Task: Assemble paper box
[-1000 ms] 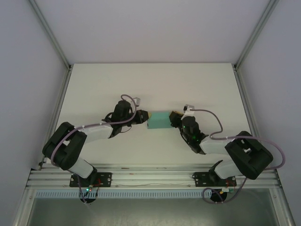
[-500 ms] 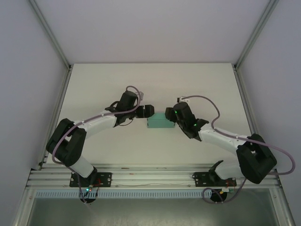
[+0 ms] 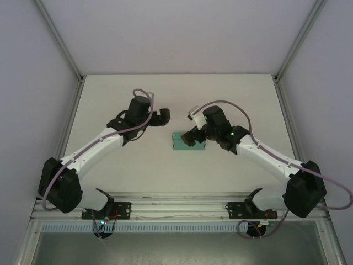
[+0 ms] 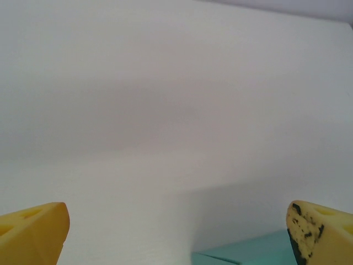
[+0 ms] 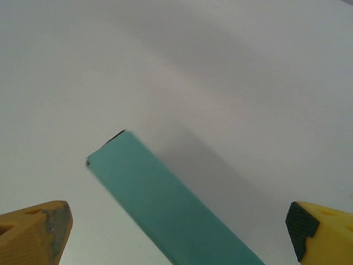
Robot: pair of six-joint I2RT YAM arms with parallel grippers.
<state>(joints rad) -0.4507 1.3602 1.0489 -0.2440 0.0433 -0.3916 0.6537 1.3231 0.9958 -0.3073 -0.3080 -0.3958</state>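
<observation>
while the paper box [image 3: 181, 143] lies flat on the white table [image 3: 127, 94], near the middle of the surface, both arms reach toward it from opposite sides. in the top view it is a small teal-green rectangle with its long side running left to right. the right gripper [image 3: 191, 137] hangs over its right part and hides that part. the left gripper [image 3: 163, 115] sits up and to the left, apart from the box.

in the right wrist view the two yellow fingertips [image 5: 34, 232] stand wide apart at the lower corners: the right gripper [image 5: 176, 234] is released and grasps nothing. the paper box [image 5: 160, 193] runs diagonally between them, from upper left to the lower edge, with a dark corner at its far end. neither fingertip touches the card.

in the left wrist view the fingertips [image 4: 33, 234] are likewise spread to the lower corners: the left gripper [image 4: 176, 237] is released. one teal corner of the paper box [image 4: 248, 254] shows at the bottom edge, beside the fingertip on the view's right side; contact there cannot be told.
</observation>
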